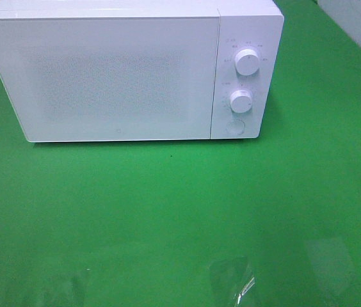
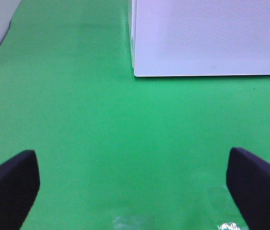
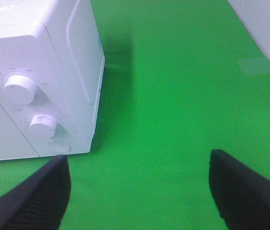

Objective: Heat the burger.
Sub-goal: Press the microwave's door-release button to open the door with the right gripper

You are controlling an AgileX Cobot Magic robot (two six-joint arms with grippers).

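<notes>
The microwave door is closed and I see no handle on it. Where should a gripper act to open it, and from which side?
Probably not by gripping. The microwave door is flat with no handle, so the round button below the two knobs likely releases it. Press it straight from the front; the open right gripper is nearest.

white microwave point(image 1: 110, 77) sits far on the green table point(image 1: 168, 217), door shut, two knobs point(image 1: 248, 62) and a round button point(image 1: 235, 127) on its right.
</notes>
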